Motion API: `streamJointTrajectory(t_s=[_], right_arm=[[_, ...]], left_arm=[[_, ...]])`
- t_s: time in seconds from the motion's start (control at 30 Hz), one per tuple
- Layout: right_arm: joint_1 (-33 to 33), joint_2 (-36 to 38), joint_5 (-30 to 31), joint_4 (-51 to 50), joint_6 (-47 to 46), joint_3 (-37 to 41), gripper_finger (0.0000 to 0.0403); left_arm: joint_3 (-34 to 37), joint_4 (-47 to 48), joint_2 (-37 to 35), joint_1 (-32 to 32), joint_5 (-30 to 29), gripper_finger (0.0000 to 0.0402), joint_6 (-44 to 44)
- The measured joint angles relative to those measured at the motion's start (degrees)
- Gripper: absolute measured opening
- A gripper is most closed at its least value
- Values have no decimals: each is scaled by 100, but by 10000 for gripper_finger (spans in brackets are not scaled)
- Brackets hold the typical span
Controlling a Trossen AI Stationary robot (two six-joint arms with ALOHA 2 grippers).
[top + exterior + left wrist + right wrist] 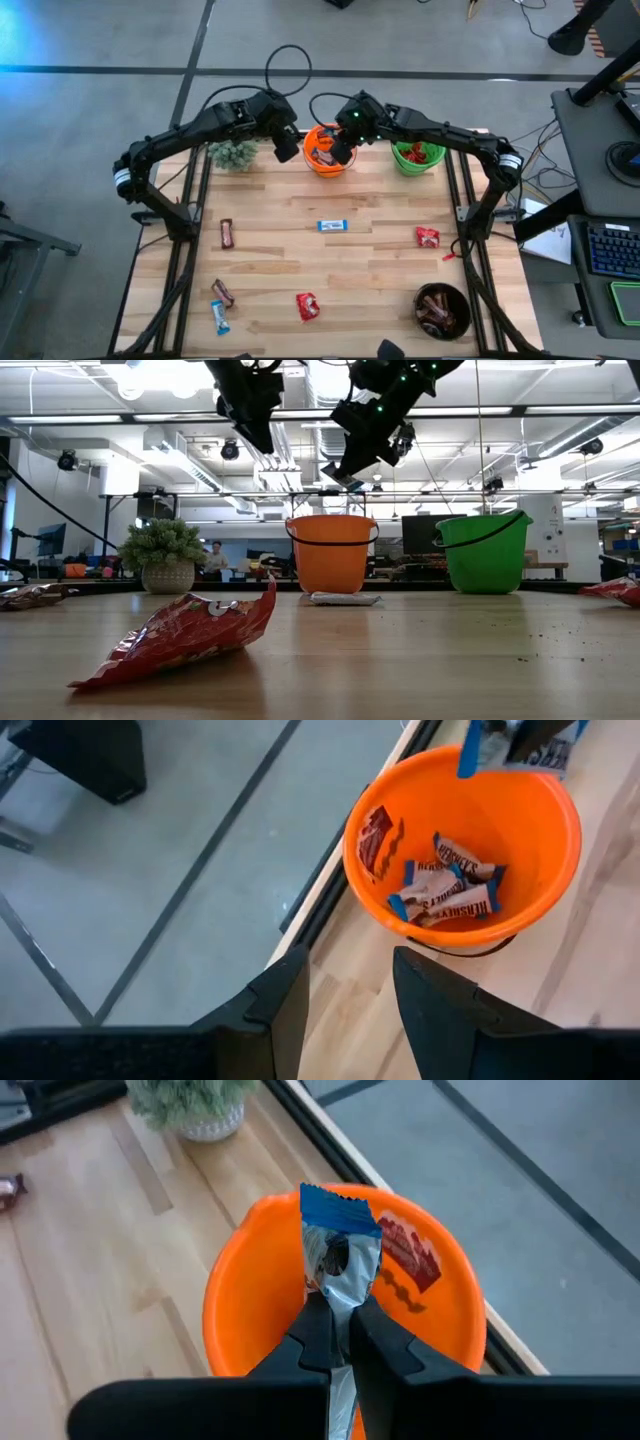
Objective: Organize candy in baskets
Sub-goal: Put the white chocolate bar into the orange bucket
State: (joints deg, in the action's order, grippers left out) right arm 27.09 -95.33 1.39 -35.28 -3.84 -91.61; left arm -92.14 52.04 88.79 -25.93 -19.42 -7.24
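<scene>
Right gripper [338,1342] clamped shut, raised; left gripper [350,1010] parted, empty.

My light wooden plank desk [360,260] stands on a grey floor [90,150] crossed by dark lines. A fuzzy grey-green ball-shaped plant in a pale pot [233,154] sits at the desk's far edge. A black keyboard [610,248] lies on a side bench.

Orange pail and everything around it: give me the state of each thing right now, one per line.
Orange pail: upright, holding several candies.
Right tool: shut on a blue-and-white candy, above the orange pail.
Left tool: open, empty, beside the orange pail.
Green pail: upright, red candies inside.
Black bowl: upright, brown candies inside.
Blue-and-white bar: loose, mid-table.
Plant: upright.
</scene>
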Motion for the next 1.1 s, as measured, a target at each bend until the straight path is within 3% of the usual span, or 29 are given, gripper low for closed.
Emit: streamJointTrajectory(t_s=[0.23, 0.4, 0.57, 0.93, 1.1], right_arm=[[261, -187, -87, 337, 1, -2, 9], [491, -515, -816, 844, -271, -2, 9], [496, -582, -890, 959, -293, -2, 14], [494, -551, -904, 1028, -180, -2, 117], [494, -491, -936, 982, -268, -2, 162]], left_arm=[[0, -66, -49, -7, 38, 130, -91], [0, -85, -66, -7, 52, 129, -122], [-1, -100, -66, -7, 52, 129, -336], [-2, -80, -78, -7, 52, 130, -688], [-271, 491, -195, -5, -10, 130, -781]])
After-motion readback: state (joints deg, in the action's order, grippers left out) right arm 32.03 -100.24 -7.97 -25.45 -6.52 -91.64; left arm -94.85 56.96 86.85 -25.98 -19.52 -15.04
